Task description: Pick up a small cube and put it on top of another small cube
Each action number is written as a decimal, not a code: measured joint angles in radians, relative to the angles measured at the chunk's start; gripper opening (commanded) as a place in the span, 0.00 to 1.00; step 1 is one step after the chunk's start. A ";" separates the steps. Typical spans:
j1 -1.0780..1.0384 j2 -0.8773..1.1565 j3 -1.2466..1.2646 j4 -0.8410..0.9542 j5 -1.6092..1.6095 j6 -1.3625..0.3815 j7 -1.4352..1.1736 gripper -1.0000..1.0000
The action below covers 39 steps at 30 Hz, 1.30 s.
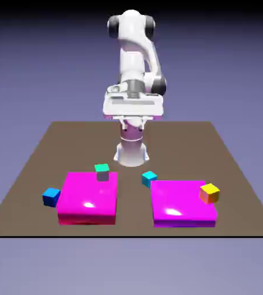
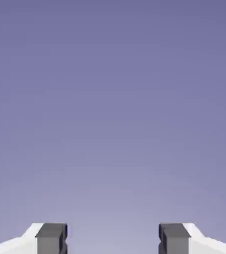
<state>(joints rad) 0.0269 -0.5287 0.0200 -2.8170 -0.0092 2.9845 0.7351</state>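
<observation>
Cubes: we see four small ones, and we cannot tell which is to be lifted and which is to go beneath.
Green cube (image 1: 102,172): on the far part of the left slab (image 1: 89,199), toward that slab's right corner in the exterior view.
Cyan cube (image 1: 149,179): between the two slabs, just beside the far left corner of the right slab (image 1: 183,201); we cannot make out whether they touch.
Blue cube (image 1: 51,197): on the worktop (image 1: 131,224), just beside the left slab, on the exterior view's left.
Yellow cube (image 1: 209,193): at the right slab's right edge, overlapping it in our view; we cannot tell if it rests on the slab or stands by it.
Slabs: both magenta, low and broad, lying flat and well apart on the brown worktop.
Fingers (image 2: 51,243): spread apart, with only the backdrop (image 2: 113,109) between them in the hand view; we see them holding nothing.
Arm (image 1: 131,52): white, raised over its base (image 1: 131,154), its hand (image 1: 133,106) above the worktop and well apart from all four cubes.
</observation>
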 measured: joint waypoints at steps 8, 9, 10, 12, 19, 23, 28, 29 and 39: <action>0.099 0.274 0.133 -0.046 -0.061 -0.348 -0.039 0.50; 0.111 0.309 0.149 -0.052 -0.068 -0.391 -0.044 0.50; 0.124 0.343 0.166 -0.058 -0.076 -0.435 -0.049 0.50; 0.148 0.411 0.199 -0.069 -0.091 -0.522 -0.059 0.50; 0.198 0.608 0.150 -0.086 -0.212 -0.443 0.009 0.50; 0.223 0.718 0.094 -0.092 -0.295 -0.333 0.067 0.00; 0.198 0.609 0.150 -0.086 -0.211 -0.442 0.009 0.00; 0.195 0.573 0.169 -0.084 -0.184 -0.478 -0.010 0.00; 0.216 0.493 0.252 0.103 -0.224 -0.627 -0.259 0.00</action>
<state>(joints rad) 0.2424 -0.0353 0.2722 -2.7138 -0.2328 2.3577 0.4761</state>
